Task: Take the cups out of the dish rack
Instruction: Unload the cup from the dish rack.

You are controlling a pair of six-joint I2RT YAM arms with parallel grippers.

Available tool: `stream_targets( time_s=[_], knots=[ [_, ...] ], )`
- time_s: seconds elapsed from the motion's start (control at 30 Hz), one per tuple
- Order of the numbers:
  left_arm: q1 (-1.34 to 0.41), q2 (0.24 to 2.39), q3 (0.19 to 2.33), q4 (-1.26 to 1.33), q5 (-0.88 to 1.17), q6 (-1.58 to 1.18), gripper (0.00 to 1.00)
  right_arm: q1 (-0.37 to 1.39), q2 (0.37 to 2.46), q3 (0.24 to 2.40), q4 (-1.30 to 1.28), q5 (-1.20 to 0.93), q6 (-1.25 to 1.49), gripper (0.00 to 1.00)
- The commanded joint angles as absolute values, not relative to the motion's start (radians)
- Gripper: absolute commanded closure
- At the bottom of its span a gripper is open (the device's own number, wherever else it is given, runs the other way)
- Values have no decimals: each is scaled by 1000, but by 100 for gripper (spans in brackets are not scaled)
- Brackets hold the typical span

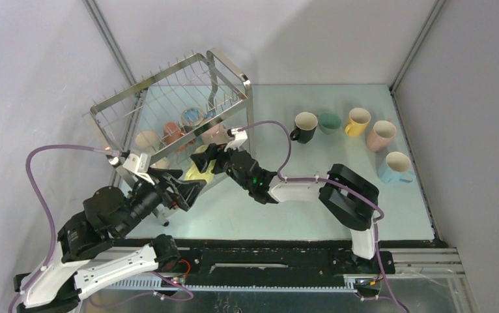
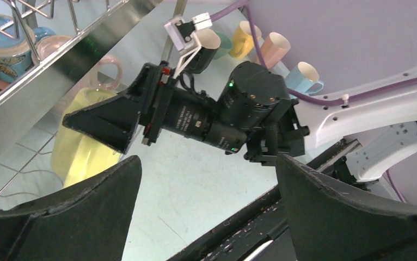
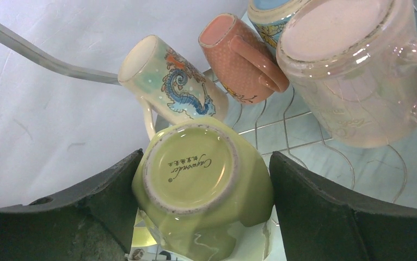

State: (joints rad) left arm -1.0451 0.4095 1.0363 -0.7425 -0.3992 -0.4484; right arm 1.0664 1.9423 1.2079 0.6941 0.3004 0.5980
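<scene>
Top external view: the dish rack (image 1: pixel 149 81) stands in the upper left of the frame on the pale table (image 1: pixel 266 215), and both arms reach toward its near right corner. Five mugs stand upright in the upper right, well apart from the rack. The black mug (image 1: pixel 305 127), green mug (image 1: pixel 329 122), yellow mug (image 1: pixel 357 122) and pink mug (image 1: pixel 381 135) form a loose row, and the light blue mug (image 1: pixel 397 166) stands below them, nearer the right edge

Right wrist view: the right gripper (image 3: pixel 204 160) has its two fingers closed against opposite sides of the lime mug (image 3: pixel 195 185), which fills the gap between them. The mug sits in the lower centre of the frame with its printed base turned to the camera; whether it rests on the wires cannot be told. Above it, other mugs sit tilted among the wire loops: the dragon mug (image 3: pixel 173 87) left of centre, the salmon mug (image 3: pixel 239 60) at top centre and the pearly pink mug (image 3: pixel 342 70) at upper right. A blue-rimmed mug (image 3: pixel 271 13) is partly hidden at the top edge

Left wrist view: the left gripper (image 2: pixel 206 163) has its fingers spread wide at the bottom of the frame, with nothing between them and bare table behind. The right arm's wrist crosses the centre, and one of its fingers overlaps the lime mug at centre left, beneath the rack's steel rail
</scene>
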Motion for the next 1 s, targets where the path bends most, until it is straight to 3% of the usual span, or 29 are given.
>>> stream_targets(
  time_s=[0.0,0.97],
  knots=[
    [-1049,405,997,-715,-430,-471,0,1057,1828,1183,845,304,682,73],
    [-1079,385,740,-574,-435,-770,5,1025,1499,730,970,373,860,73]
  ],
)
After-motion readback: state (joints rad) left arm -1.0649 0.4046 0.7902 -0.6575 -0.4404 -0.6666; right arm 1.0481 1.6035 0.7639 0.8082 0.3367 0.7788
